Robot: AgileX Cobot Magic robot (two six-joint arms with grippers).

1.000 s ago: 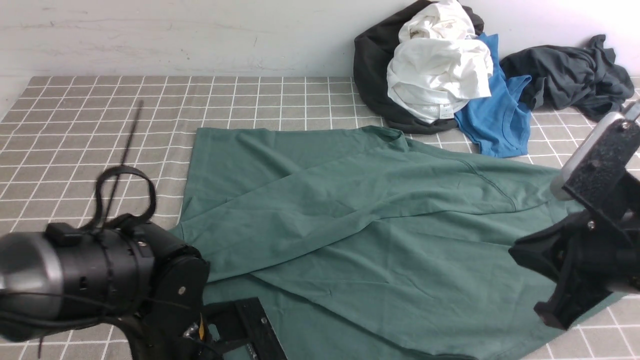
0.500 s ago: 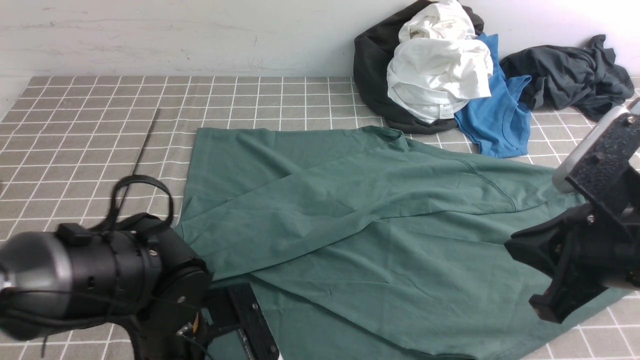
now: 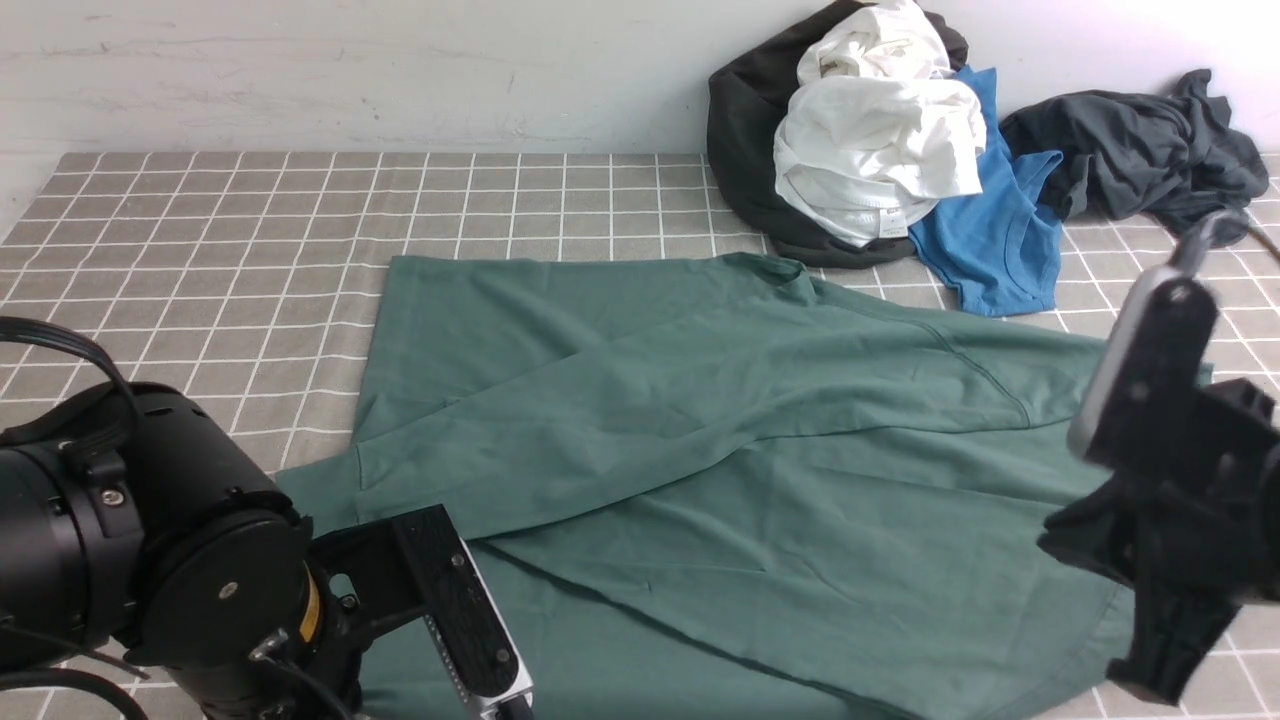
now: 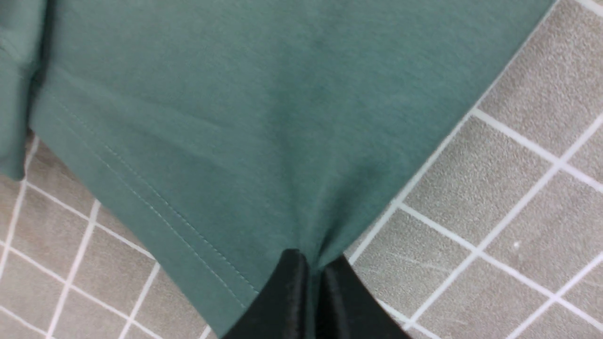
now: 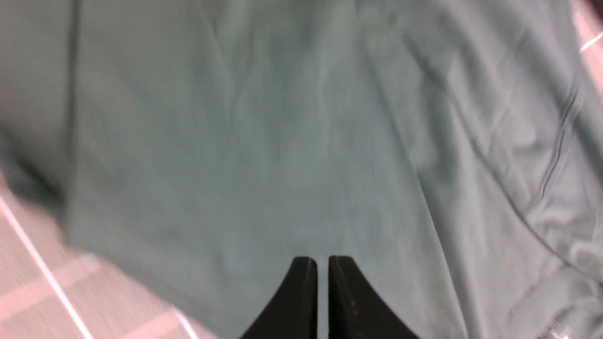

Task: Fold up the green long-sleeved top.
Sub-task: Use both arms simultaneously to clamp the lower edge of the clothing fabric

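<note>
The green long-sleeved top (image 3: 720, 450) lies spread on the checked table cover, one sleeve folded across its body. My left gripper (image 3: 480, 660) is at the near left corner. In the left wrist view its jaws (image 4: 315, 261) are shut on the top's hem corner (image 4: 264, 197), and the cloth puckers into them. My right gripper (image 3: 1150, 670) is at the top's near right edge. In the blurred right wrist view it (image 5: 322, 261) is shut, with nothing in the jaws, above the green cloth (image 5: 301, 141).
A pile of clothes sits at the back right against the wall: a black garment (image 3: 745, 150), a white one (image 3: 880, 140), a blue one (image 3: 990, 240) and a dark grey one (image 3: 1140, 150). Bare checked table cover (image 3: 200, 230) lies left of the top.
My left arm has swung left and turned, and its gripper has closed on the hem corner. My right gripper has shifted right and down along the top's right edge.
</note>
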